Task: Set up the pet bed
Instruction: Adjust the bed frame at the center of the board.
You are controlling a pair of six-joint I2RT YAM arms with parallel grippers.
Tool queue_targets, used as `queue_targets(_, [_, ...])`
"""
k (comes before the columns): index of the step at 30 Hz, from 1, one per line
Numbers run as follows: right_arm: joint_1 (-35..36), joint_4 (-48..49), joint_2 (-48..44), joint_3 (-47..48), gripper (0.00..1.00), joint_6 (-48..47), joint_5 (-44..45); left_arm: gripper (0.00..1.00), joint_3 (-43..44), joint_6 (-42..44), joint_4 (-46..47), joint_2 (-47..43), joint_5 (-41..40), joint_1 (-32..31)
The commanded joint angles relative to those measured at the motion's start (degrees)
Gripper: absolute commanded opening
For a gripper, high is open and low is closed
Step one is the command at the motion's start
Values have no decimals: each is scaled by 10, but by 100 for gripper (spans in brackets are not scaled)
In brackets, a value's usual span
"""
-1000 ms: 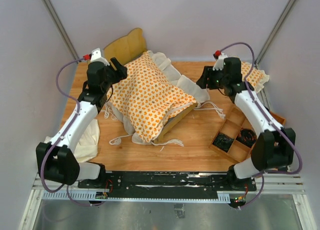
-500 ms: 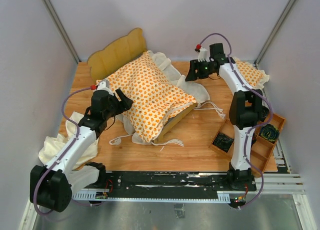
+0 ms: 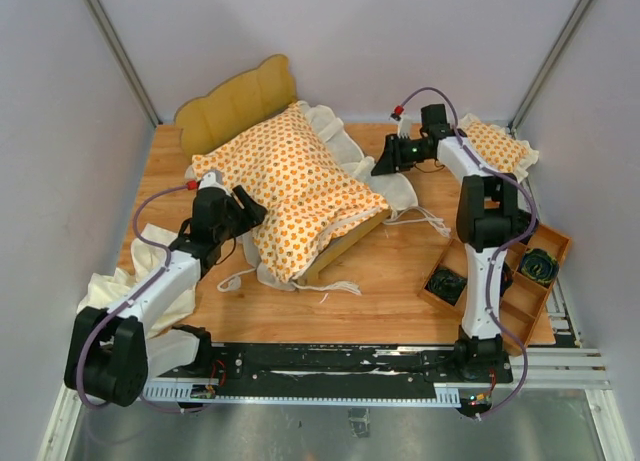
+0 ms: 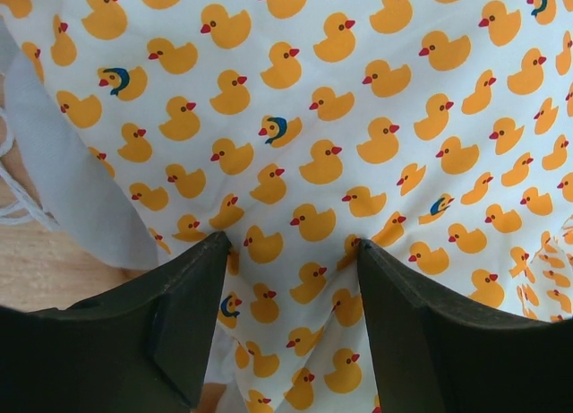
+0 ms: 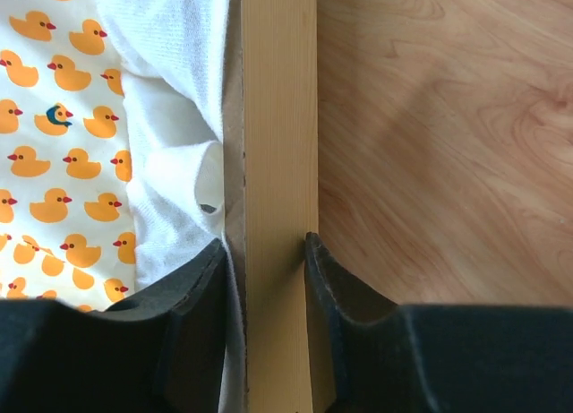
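Observation:
The pet bed's light-wood frame, with its scalloped headboard (image 3: 235,96), stands at the back left of the table. Its duck-patterned cushion (image 3: 295,186) lies heaped across it, cream ruffle spilling over the right side. My left gripper (image 3: 245,206) is at the cushion's near left edge. In the left wrist view its jaws (image 4: 291,243) stand wide, with a puckered fold of the cushion (image 4: 304,144) between the fingertips. My right gripper (image 3: 385,161) is at the bed's right side. In the right wrist view it (image 5: 265,247) is shut on the frame's wooden side rail (image 5: 277,117), both pads against it.
A small duck-patterned pillow (image 3: 497,146) lies at the back right. A wooden compartment tray (image 3: 500,271) holding dark cords sits at the near right. A plain cream cloth (image 3: 150,281) is bunched under the left arm. Tie strings (image 3: 425,216) trail on the table.
My right gripper has come down onto the bed's side rail and closed on it. My left arm has drawn back from the headboard end to the cushion's near left edge, jaws narrowing slightly.

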Motion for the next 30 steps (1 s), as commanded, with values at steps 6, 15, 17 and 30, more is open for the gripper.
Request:
queue_targets(6, [-1,56,-109,-203,9,116,22,64,-3,5,112,88,10,-7])
queue_targets(15, [-17,249,-253,-427,6,281,115,64,103,27,131,180,15,-7])
queue_targets(17, [-14,276,-290,-468,7,306,128,65,139,38,109,185,3,-7])
queue_targets(30, [14,395,-491,-699,5,463,349,74,207,71,-19,93,-35,-7])
